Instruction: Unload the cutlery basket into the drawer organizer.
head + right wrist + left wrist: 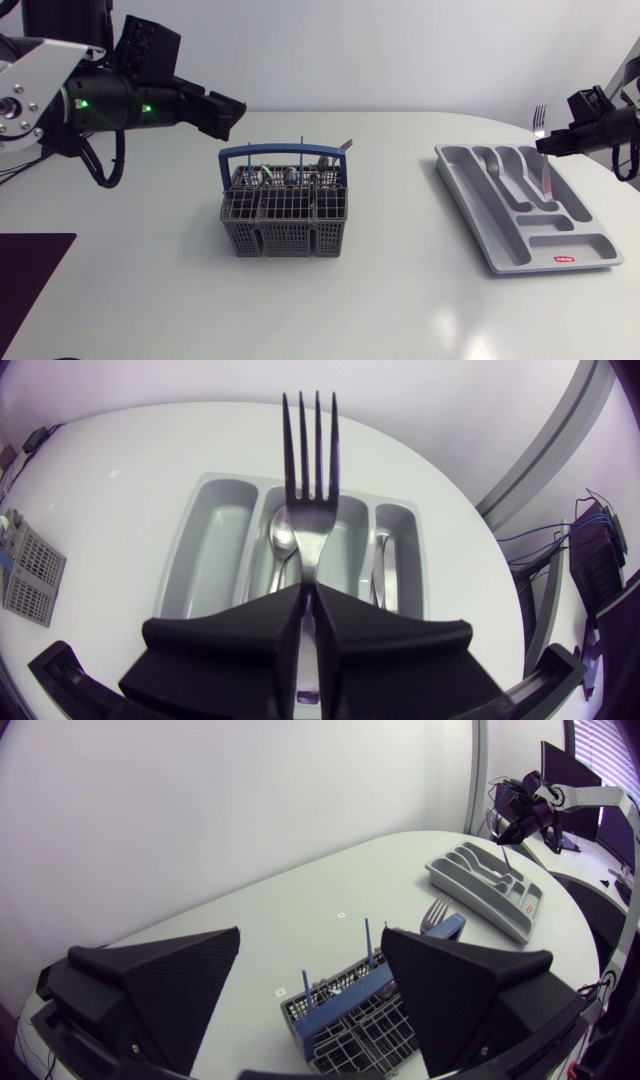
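The grey cutlery basket [285, 210] with a blue handle stands mid-table and holds several pieces of cutlery [292, 174]. My left gripper [228, 113] hangs open above and behind the basket's left end; in its wrist view the basket [350, 1020] lies below, between the spread fingers [170, 980]. At the right, my right gripper [556, 141] is shut on a fork [540, 118], tines up, over the grey drawer organizer [470, 215]. The right wrist view has the fork [308, 470] above the organizer [225, 535], where a spoon [282, 540] and a knife [380, 565] lie.
White table surface spreads between the basket and the organizer and in front of both. A dark mat [30, 280] lies at the front left edge. The basket [25, 570] is far off to the side in the right wrist view.
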Robot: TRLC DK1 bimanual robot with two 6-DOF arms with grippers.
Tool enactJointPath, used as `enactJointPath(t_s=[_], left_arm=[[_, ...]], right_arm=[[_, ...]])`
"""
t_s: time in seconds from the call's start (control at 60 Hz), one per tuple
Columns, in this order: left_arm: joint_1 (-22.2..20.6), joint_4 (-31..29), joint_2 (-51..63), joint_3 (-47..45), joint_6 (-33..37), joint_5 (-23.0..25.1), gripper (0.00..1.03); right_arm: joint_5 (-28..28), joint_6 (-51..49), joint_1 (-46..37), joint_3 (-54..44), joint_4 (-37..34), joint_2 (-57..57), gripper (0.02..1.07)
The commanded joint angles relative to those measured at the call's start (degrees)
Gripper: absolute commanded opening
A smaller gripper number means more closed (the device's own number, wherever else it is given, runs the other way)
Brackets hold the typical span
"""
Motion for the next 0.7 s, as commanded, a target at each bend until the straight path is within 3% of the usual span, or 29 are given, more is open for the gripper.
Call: enactJointPath(t_s=[0.0, 0.367, 0.683], left_arm=[[0.48, 0.87, -1.65, -2.01, 1.74, -0.03, 0.98], [-0.48, 0.35, -3.23, -2.89, 2.18, -1.26, 0.98], [-4.35, -0.97, -3.32, -1.83, 2.09, -4.69, 0.98]], right_arm=[[1.32, -0.73, -0.04, 3.58, -0.65, 3.68, 0.09], [5.63, 1.55, 0.14, 12.19, -0.83, 14.31, 0.09], [8.18, 4.98, 1.28, 15.62, -3.82, 19.15, 0.09]])
